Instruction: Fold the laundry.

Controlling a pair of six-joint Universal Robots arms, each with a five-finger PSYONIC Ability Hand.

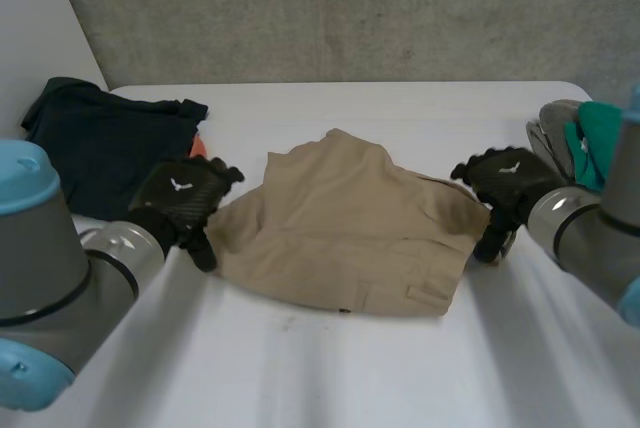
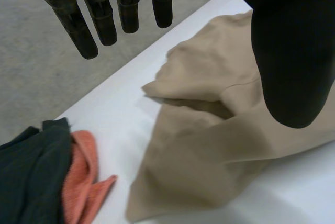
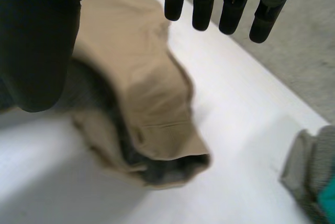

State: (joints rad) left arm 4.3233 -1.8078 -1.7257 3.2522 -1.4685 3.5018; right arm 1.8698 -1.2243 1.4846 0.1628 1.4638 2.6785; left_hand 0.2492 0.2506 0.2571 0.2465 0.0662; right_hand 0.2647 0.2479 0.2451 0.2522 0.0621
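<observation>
Fingers (image 2: 99,17) straight, spread off the thumb on the left hand (image 1: 185,193), gripping nothing; same on the right hand (image 1: 505,180). Between them, crumpled tan woven garment (image 1: 345,223) on white table (image 1: 330,368), long axis running hand to hand, one end just beside each. Looks equally near both.

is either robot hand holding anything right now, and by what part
Nothing is held. The left robot hand and the right robot hand are both open, one at each side of the tan shorts lying on the table.
</observation>
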